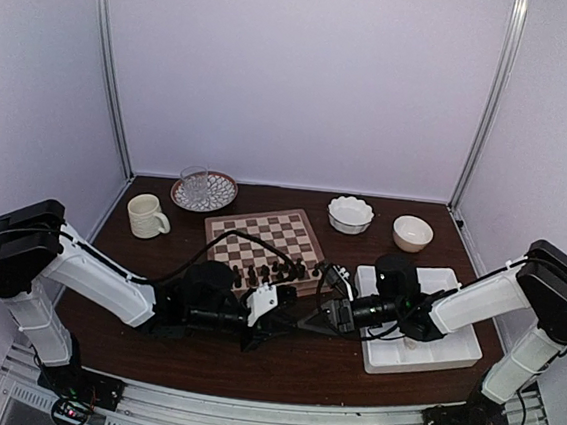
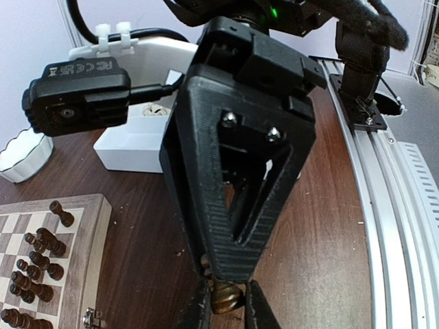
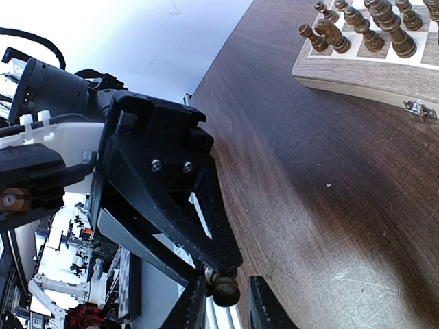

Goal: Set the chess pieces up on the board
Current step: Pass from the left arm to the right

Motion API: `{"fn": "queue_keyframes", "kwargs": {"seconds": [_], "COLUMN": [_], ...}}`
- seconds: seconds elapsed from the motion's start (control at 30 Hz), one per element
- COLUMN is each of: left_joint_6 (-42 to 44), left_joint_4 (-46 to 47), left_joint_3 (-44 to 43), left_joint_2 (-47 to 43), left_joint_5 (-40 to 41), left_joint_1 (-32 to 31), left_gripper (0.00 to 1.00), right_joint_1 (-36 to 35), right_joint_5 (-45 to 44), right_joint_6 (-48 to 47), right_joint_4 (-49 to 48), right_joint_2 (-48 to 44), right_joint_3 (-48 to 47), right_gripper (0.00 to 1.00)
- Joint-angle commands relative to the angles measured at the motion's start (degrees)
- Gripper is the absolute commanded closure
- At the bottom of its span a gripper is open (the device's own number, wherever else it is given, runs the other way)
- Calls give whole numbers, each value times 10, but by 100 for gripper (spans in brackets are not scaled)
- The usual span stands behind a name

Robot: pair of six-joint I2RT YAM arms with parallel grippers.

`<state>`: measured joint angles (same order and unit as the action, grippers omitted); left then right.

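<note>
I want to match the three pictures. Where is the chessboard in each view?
Top external: the chessboard is in the middle of the picture.
Left wrist: lower left corner.
Right wrist: upper right corner.
Shared landmark: the dark pieces standing on its near rows.

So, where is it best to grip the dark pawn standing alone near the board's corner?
Grip the dark pawn by its round head, coming straight down from above. It stands upright on the board and narrows toward the top, and the other dark pieces crowd one side, so a sideways approach would probably knock them.
</note>
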<state>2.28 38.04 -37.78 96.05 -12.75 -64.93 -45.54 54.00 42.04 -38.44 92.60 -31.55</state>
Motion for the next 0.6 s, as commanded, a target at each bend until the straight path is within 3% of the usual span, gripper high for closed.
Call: {"fn": "queue_keyframes", "kwargs": {"seconds": [0.0, 0.17, 0.33, 0.47, 0.57], "left_joint_6": [11, 12, 10, -4, -18], "left_joint_4": [20, 17, 11, 27, 28], "left_joint_3": [-8, -10, -13, -5, 3], "left_joint_2": [0, 0, 3, -2, -18], "left_joint_5": [-8, -8, -3, 19, 49], "left_joint_1": [-4, -5, -5, -5, -6], "left_gripper": [89, 89, 85, 54, 36], "right_joint_1": [3, 3, 3, 9, 18], "right_joint_5": [10, 12, 8, -24, -93], "right_joint_6": [3, 5, -2, -45, -103], "right_joint_4": [-25, -28, -28, 39, 153], "right_joint_2": [7, 10, 3, -34, -90], "right_joint_3": [-13, -13, -10, -9, -15], "right_gripper": [78, 83, 98, 100, 100]}}
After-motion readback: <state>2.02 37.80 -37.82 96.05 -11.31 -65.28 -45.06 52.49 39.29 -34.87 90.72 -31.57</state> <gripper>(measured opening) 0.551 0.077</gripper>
